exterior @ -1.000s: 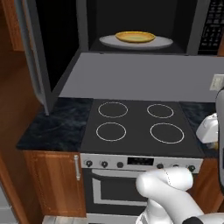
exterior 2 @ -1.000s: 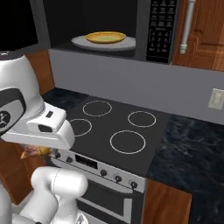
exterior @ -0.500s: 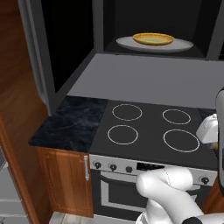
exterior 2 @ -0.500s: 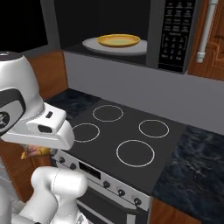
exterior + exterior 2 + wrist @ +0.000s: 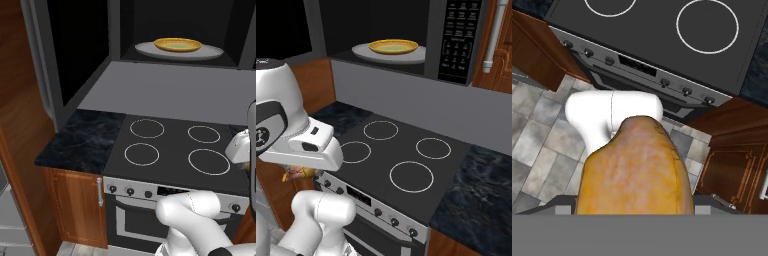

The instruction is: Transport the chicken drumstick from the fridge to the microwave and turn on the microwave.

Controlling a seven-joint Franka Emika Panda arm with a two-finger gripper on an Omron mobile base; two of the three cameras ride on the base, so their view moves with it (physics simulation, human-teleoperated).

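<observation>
The chicken drumstick (image 5: 634, 175), a yellow-orange lump, looms large at the bottom of the hand view and covers my fingertips. My gripper (image 5: 298, 173) hangs under the white hand, shut on the drumstick, level with the oven front and left of the stovetop. A sliver of the drumstick (image 5: 248, 167) also peeks out below the hand at the right edge. The microwave (image 5: 458, 40) stands open above the stove, its grey turntable (image 5: 363, 51) carrying a flat yellow plate (image 5: 393, 47). A grey strip (image 5: 6, 215) at the lower left could be the fridge; too little shows to tell.
A black stovetop (image 5: 175, 150) with four rings sits under the microwave, with oven knobs (image 5: 662, 82) along its front. The microwave's dark door (image 5: 75, 45) swings out to the left. Dark stone counters (image 5: 80, 140) flank the stove above wooden cabinets (image 5: 75, 210). Grey floor tiles (image 5: 542, 125) lie below.
The whole picture has shifted: the base has turned to the left. The drumstick stays in my gripper.
</observation>
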